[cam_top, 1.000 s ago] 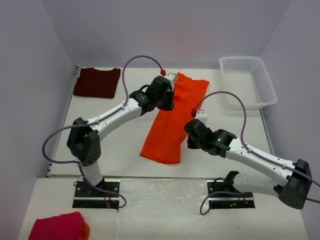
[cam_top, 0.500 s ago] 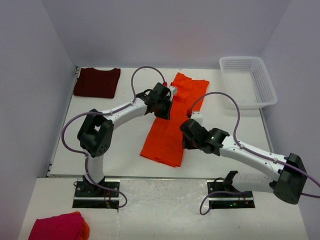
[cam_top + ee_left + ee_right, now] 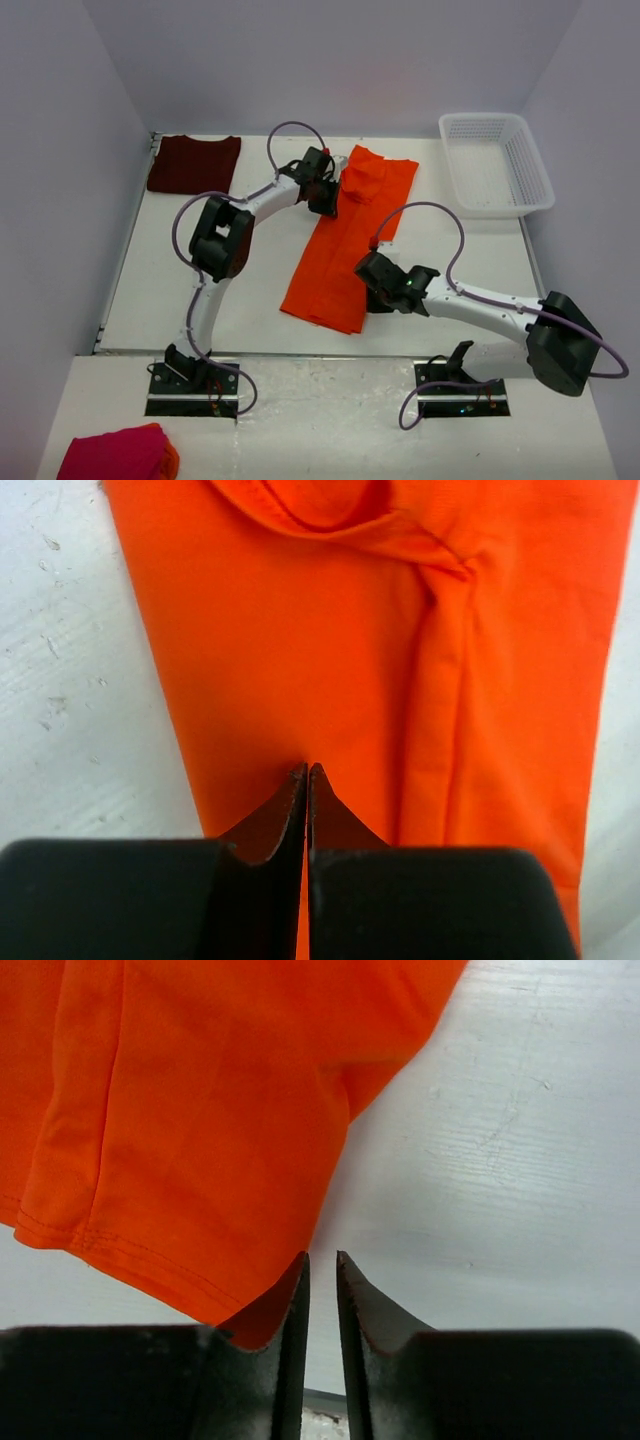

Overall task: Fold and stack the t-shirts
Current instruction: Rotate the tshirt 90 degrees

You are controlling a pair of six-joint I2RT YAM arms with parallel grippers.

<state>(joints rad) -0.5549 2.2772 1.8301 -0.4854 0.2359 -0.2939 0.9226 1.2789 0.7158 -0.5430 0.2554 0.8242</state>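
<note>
Looking from the top camera, you see the orange t-shirt [image 3: 345,240] lying in the middle of the table [image 3: 160,290], folded into one long strip. The strip runs slantwise, with its neck end toward the far side and its hem end nearer to the arm bases. The maroon t-shirt [image 3: 195,165] lies folded flat in the far left corner, well apart from the orange one. A white basket [image 3: 497,165] stands at the far right, and a pink-red cloth bundle [image 3: 115,455] lies at the near left, in front of the arm bases.

Your left gripper [image 3: 325,200] is at the left edge of the strip, near its neck end. On the left wrist camera its jaws [image 3: 307,770] are pressed together, tip against tip, directly over the orange t-shirt [image 3: 300,630]. You cannot tell whether any cloth is pinched between them. The neckline [image 3: 300,520] is just ahead of the tips.

Your right gripper [image 3: 372,295] is at the right edge of the strip, near the hem end. On the right wrist camera its jaws [image 3: 322,1255] have only a narrow gap, and the white table [image 3: 480,1160] shows through it. The hem corner of the orange t-shirt [image 3: 200,1110] reaches one fingertip [image 3: 295,1280].
</note>
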